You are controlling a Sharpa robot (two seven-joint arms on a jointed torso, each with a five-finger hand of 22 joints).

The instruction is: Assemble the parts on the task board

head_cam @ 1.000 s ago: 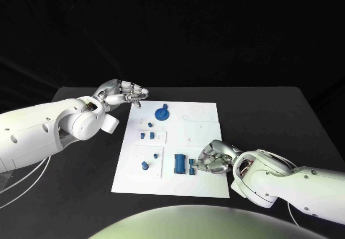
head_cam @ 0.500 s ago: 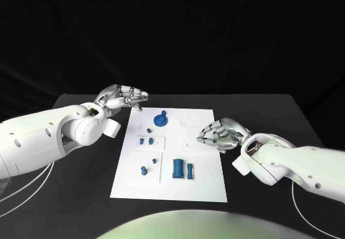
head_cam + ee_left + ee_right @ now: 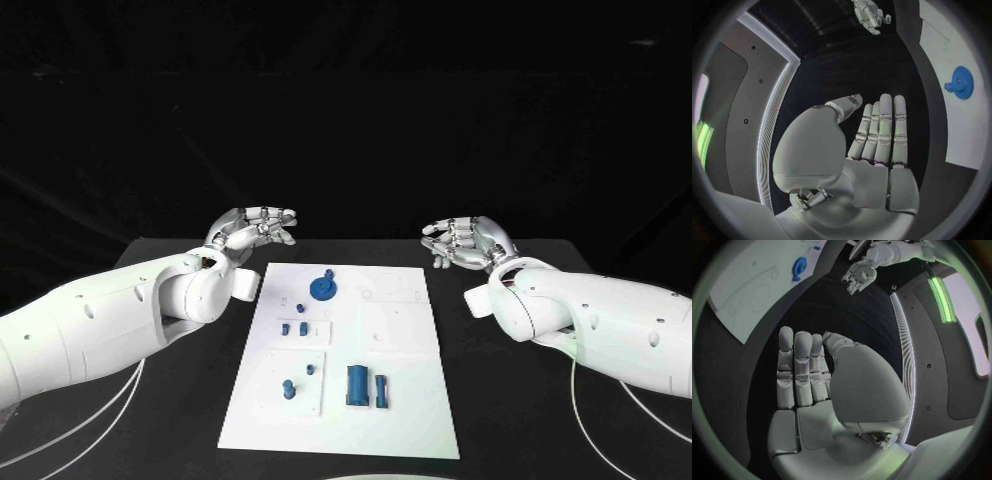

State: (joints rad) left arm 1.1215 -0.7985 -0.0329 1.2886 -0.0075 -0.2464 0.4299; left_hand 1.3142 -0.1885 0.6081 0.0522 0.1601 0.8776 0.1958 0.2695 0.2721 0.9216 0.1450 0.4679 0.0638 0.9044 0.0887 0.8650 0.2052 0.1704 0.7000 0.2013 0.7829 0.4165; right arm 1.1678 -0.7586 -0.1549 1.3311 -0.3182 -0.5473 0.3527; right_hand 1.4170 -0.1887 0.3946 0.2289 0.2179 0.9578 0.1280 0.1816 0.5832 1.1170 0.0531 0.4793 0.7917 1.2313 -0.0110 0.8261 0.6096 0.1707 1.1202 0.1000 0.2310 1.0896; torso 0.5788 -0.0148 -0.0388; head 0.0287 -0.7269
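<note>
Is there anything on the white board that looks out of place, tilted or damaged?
Nothing stands out. The task board lies flat on the black table, and the blue gear and the other blue parts sit on it. Both hands, left hand and right hand, hold nothing, clear of the board.

The task board (image 3: 387, 370) is a long white plate lying flat in the middle of the black table, running away from the robot. Near its far end there's a round blue gear-looking part (image 3: 326, 289) with a little knob next to it. Further down the left side sit a few tiny blue pieces (image 3: 294, 327), then a small blue piece (image 3: 290, 390). Near the middle, two upright-looking blue blocks (image 3: 368, 385) sit side by side.
</note>
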